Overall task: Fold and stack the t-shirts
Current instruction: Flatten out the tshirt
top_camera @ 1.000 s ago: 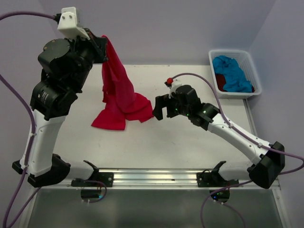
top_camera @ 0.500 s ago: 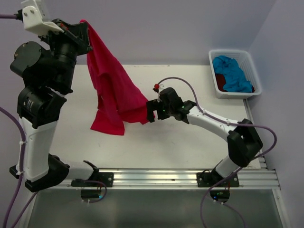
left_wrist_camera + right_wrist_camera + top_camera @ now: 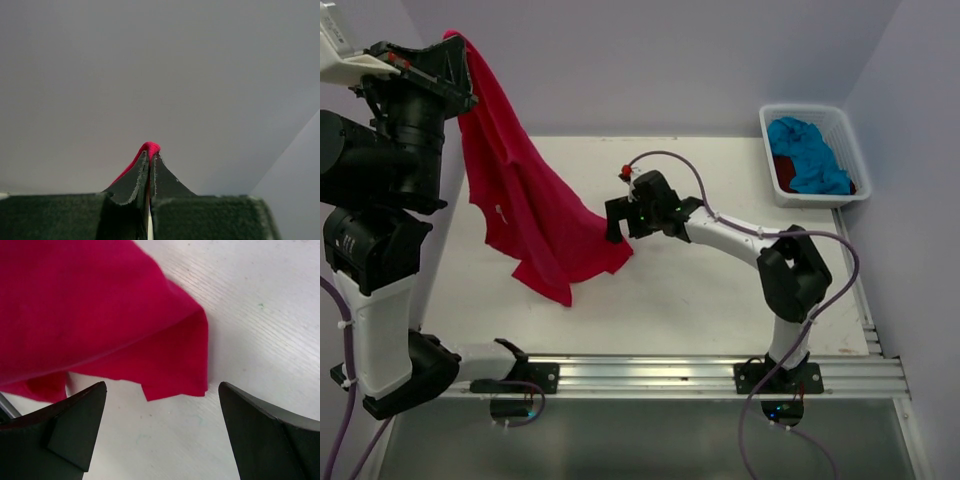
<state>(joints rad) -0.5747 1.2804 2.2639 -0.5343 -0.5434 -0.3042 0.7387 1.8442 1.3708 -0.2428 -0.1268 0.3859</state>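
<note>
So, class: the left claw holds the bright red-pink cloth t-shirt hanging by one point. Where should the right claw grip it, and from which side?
Probably the layered corner of the bright red-pink cloth t-shirt that lies flat on the white table. The open right claw frames it, so come in at a slant from the right and pinch that free edge, clear of the draped bulk.

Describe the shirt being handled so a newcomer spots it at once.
Find the raised left arm. The left gripper pinches the bright red-pink t-shirt, draped down to the table. The turquoise t-shirt lies bunched in the white basket.
</note>
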